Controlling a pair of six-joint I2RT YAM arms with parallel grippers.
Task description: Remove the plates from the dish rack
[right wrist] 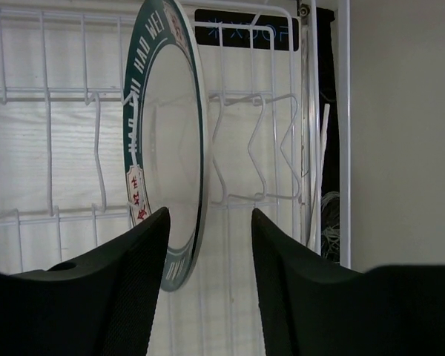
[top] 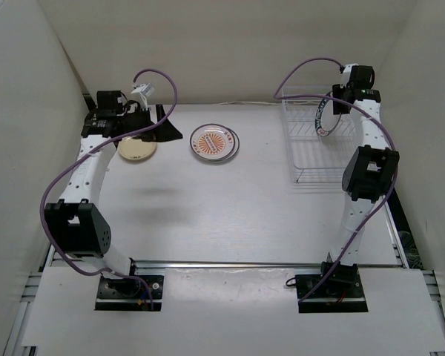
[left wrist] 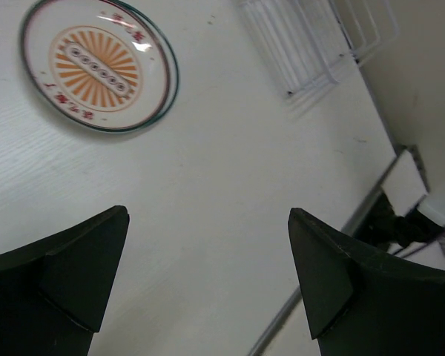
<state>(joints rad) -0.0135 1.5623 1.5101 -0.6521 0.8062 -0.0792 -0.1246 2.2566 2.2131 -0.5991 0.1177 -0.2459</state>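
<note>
Right end effector (right wrist: 209, 216) half open and closing at rack (right wrist: 259, 148); upright plate (right wrist: 167, 133) sits off-centre, by the frame-left finger. Closing now could clip the rim and jam it against wires. Left end effector (left wrist: 208, 245) open over counter (left wrist: 230, 148).

the left arm (top: 87, 172) and right arm (top: 371, 135) are white links dotted with small holes, with boxy black joints. a purple cable (top: 311, 61) loops along each. bases (top: 130, 291) are black. fingers (left wrist: 67, 274) are matte black wedges.

The left arm (top: 87, 169) hides part of the tan plate (top: 139, 150).
</note>
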